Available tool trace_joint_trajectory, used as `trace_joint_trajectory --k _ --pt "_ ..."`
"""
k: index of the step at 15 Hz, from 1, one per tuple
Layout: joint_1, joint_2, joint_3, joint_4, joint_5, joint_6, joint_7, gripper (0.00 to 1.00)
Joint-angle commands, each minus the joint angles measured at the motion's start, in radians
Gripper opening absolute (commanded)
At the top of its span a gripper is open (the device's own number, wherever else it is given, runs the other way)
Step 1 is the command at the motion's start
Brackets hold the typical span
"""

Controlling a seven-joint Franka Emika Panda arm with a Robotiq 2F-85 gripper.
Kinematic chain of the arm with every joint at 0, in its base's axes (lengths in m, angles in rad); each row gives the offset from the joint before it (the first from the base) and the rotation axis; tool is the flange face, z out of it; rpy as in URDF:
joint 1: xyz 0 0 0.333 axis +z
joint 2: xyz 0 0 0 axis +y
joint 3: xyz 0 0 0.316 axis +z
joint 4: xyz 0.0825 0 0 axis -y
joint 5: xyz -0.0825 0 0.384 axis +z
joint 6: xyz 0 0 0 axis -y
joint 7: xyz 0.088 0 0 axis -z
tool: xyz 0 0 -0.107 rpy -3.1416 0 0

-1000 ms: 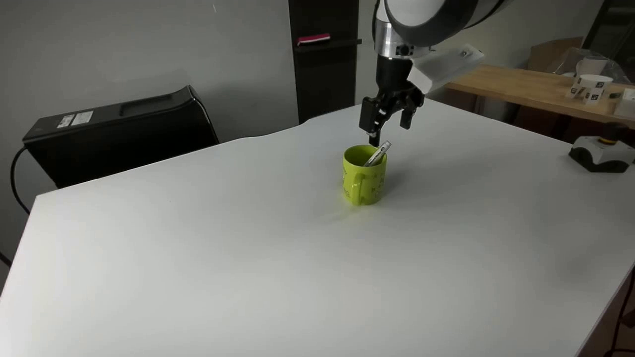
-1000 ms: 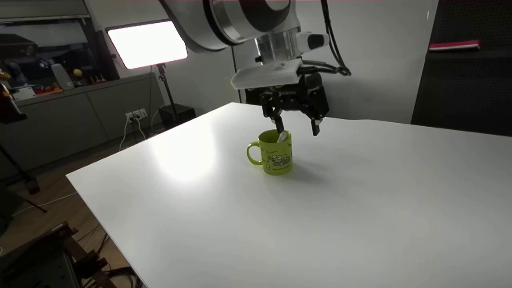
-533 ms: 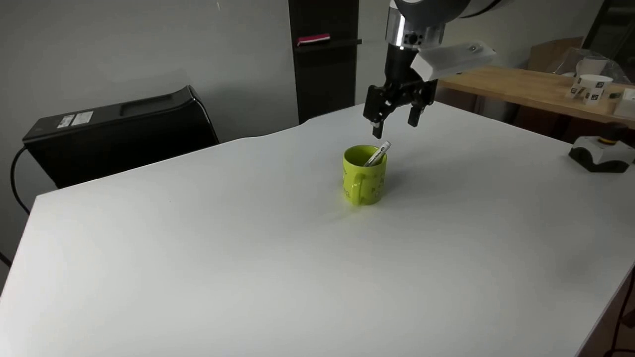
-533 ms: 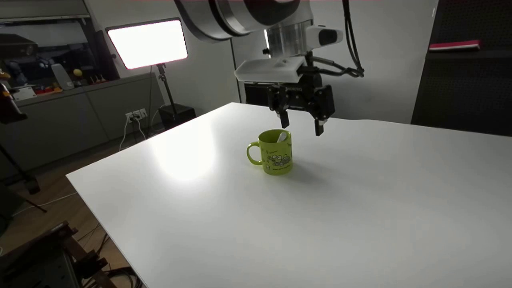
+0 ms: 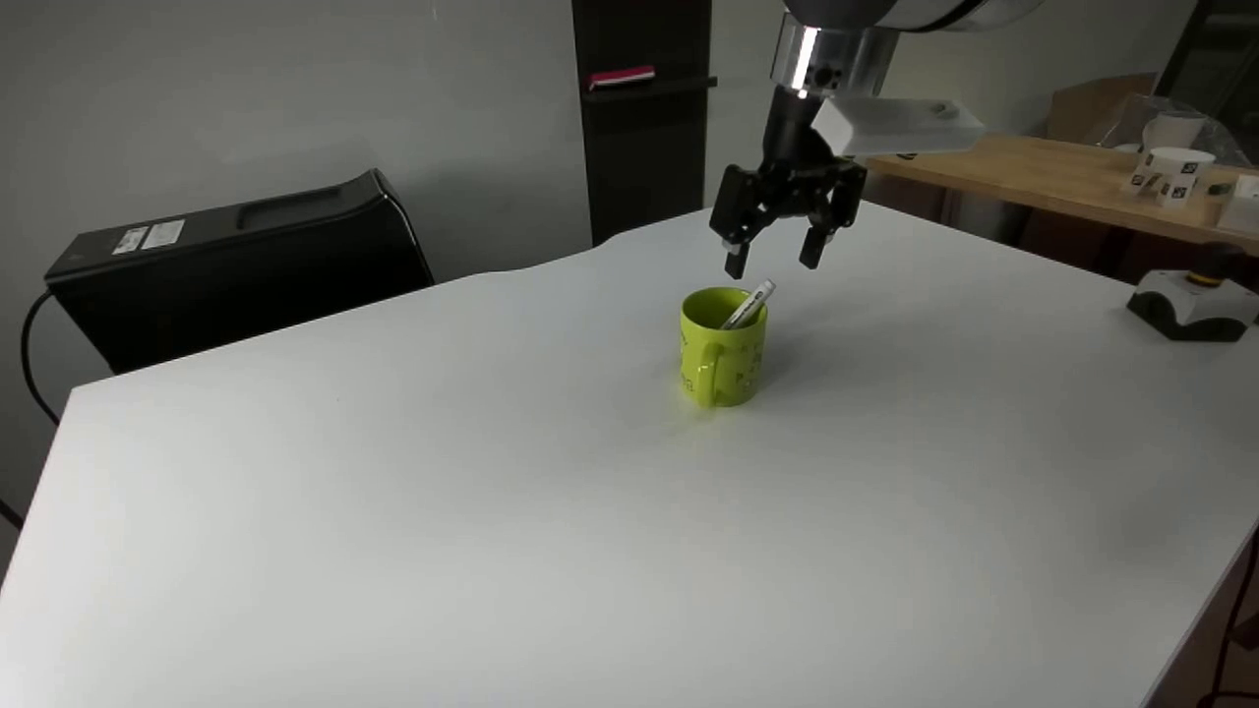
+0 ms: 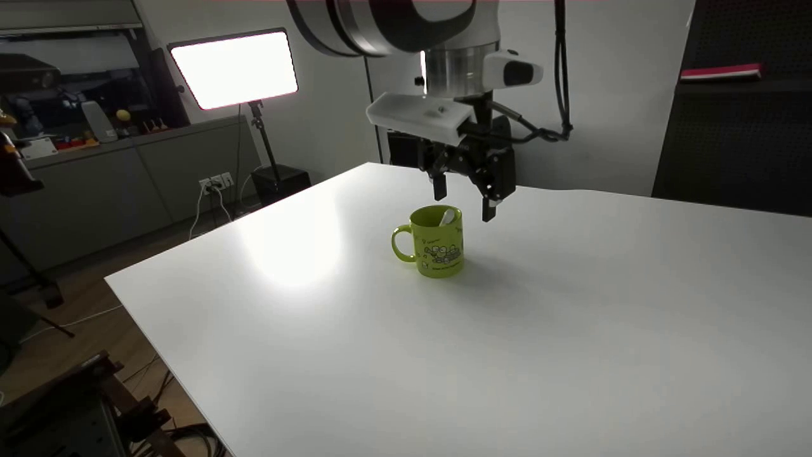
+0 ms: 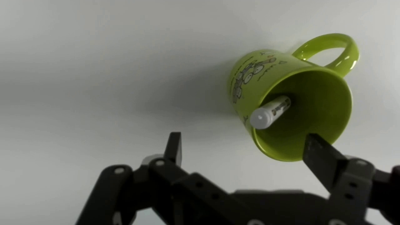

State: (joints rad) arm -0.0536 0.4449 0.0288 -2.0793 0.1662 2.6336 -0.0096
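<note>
A yellow-green mug (image 5: 723,366) with printed drawings stands upright on the white table in both exterior views. A white marker (image 5: 751,305) leans inside it, its end poking just over the rim. My gripper (image 5: 773,259) hangs open above and slightly behind the mug, holding nothing. In an exterior view the gripper (image 6: 464,202) is tilted, one fingertip lower than the other. From the wrist view, the mug (image 7: 272,73) lies up and right of the gripper (image 7: 243,137), and one finger (image 7: 323,156) overlaps its rim in the picture. The marker (image 7: 272,112) rests against the inner wall; its lower part is hidden.
A grey-and-black button box (image 5: 1192,307) sits near the table's right side in an exterior view. Behind the table's far edge is a black case (image 5: 246,265). A wooden table (image 5: 1033,177) with paper cups stands beyond. A bright light panel (image 6: 235,70) is on a stand.
The gripper has turned a little near the mug, staying at about the same height and almost in place. Its fingers stay apart throughout. Mug and marker have not moved.
</note>
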Motion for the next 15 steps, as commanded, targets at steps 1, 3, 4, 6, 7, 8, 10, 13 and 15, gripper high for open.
trace_joint_trajectory --k 1,3,4,6,7,8,10,13,15 --pt "-0.027 -0.022 0.03 -0.022 0.049 -0.005 -0.032 1.0" --pt "-0.03 -0.025 0.035 -0.028 0.062 -0.006 -0.037 1.0" --pt "-0.031 -0.027 0.036 -0.033 0.066 -0.006 -0.04 1.0" --pt "-0.032 -0.032 0.037 -0.041 0.076 -0.005 -0.044 1.0" --pt "-0.032 -0.036 0.037 -0.046 0.078 -0.004 -0.044 1.0" --pt "-0.033 -0.04 0.037 -0.052 0.08 -0.003 -0.043 1.0" --pt "-0.035 -0.046 0.037 -0.061 0.084 -0.002 -0.042 1.0" --pt "-0.035 -0.051 0.035 -0.071 0.09 -0.001 -0.041 1.0" --pt "-0.033 -0.053 0.031 -0.074 0.087 -0.001 -0.039 0.75"
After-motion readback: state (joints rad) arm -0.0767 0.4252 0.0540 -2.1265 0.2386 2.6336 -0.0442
